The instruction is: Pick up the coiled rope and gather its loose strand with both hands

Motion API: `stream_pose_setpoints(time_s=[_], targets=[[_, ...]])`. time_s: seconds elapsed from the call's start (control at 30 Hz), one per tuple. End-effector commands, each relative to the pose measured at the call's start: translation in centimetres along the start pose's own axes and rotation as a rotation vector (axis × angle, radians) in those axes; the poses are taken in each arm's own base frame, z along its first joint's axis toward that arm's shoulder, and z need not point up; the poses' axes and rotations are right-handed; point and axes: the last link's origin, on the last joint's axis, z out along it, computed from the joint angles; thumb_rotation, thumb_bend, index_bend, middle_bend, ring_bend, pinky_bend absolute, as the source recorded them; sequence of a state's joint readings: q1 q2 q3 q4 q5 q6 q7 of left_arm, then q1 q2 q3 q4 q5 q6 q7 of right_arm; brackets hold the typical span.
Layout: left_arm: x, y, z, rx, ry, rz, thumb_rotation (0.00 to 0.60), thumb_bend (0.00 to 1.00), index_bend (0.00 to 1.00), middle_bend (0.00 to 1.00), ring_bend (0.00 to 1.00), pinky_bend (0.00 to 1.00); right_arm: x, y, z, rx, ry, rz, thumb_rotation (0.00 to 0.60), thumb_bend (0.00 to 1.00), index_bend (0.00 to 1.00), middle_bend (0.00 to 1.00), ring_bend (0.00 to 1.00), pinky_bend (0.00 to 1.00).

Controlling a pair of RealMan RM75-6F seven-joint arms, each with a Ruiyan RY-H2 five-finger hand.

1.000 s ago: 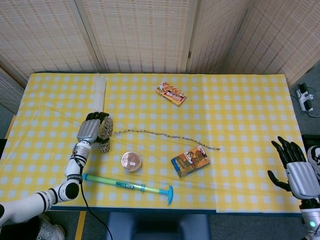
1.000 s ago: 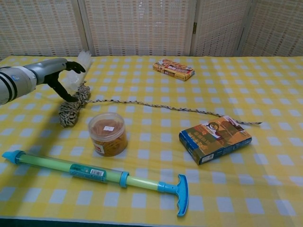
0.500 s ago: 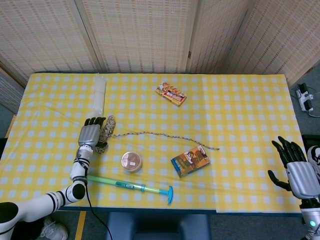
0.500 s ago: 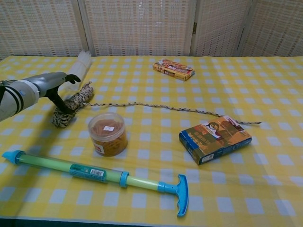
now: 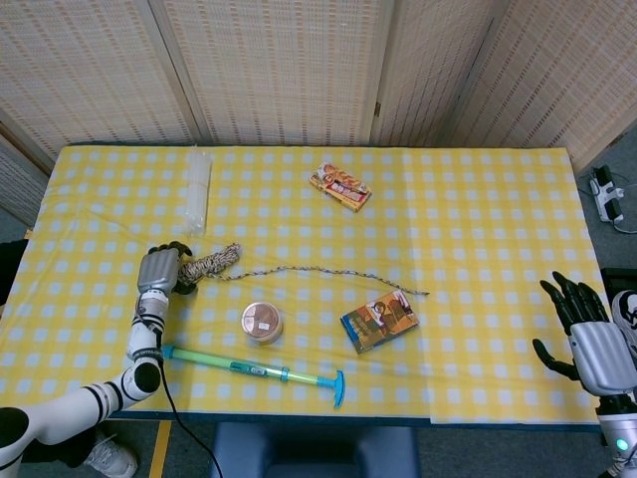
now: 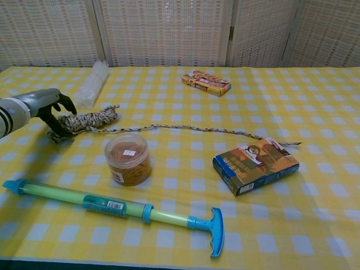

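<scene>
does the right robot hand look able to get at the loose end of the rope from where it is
Probably yes, with a long reach. The right robot hand hangs open off the table's right edge, and bare tablecloth lies between it and the rope's loose end. Only the blue box, just beside that end, crowds the approach.

Left robot hand (image 5: 159, 269) has shifted toward the left edge of the desk (image 5: 478, 199) and slightly nearer the robot, dragging the coiled rope (image 5: 207, 266) with it. It grips the coil's left end. The coil, earlier lying roughly along the hand's direction, has swung round and now lies crosswise, its free end pointing right and slightly away. It has moved off from the clear roll (image 5: 196, 185) at the back; in the chest view the roll (image 6: 91, 82) is now fully uncovered. The loose strand (image 5: 328, 272) has been pulled leftward: its far tip (image 5: 426, 293) sits a little further left, above the blue box (image 5: 379, 320).
</scene>
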State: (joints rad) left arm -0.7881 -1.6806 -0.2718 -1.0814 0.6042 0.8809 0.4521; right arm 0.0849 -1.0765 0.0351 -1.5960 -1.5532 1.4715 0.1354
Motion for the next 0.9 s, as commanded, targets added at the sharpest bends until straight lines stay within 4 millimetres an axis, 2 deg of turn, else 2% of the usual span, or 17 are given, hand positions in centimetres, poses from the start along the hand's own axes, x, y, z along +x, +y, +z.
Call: stream_pose_setpoints(time_s=[0.03,0.27,0.53,0.77,0.9], targets=[[-0.25,0.03,0.08,-0.001,0.001,-0.007,0.600,0.25,0.36,0.26,0.23,0.23,0.04,0.02,-0.03,-0.001,0.002,0.000,0.600,0.38,0.00,0.00,0.00,0.00],[-0.64,0.10,0.24,-0.006,0.028,-0.014,0.600,0.25,0.42,0.34,0.31,0.35,-0.05,0.19,-0.20,-0.009,0.000,0.002,0.600,0.38,0.00,0.00,0.00,0.00],[-0.94,-0.13,0.60,-0.008,0.058,-0.036,0.600,0.29,0.52,0.45,0.42,0.44,0.02,0.16,-0.22,-0.009,0.003,0.002,0.600,0.38,0.00,0.00,0.00,0.00],[-1.12,-0.37,0.66,-0.039,0.082,-0.061,0.600,0.44,0.64,0.56,0.53,0.61,-0.09,0.16,-0.10,-0.013,-0.005,-0.002,0.600,0.38,0.00,0.00,0.00,0.00],[-1.05,-0.49,0.51,-0.070,0.080,-0.086,0.600,0.54,0.68,0.61,0.57,0.67,-0.20,-0.07,0.26,-0.010,-0.013,-0.013,0.600,0.38,0.00,0.00,0.00,0.00]])
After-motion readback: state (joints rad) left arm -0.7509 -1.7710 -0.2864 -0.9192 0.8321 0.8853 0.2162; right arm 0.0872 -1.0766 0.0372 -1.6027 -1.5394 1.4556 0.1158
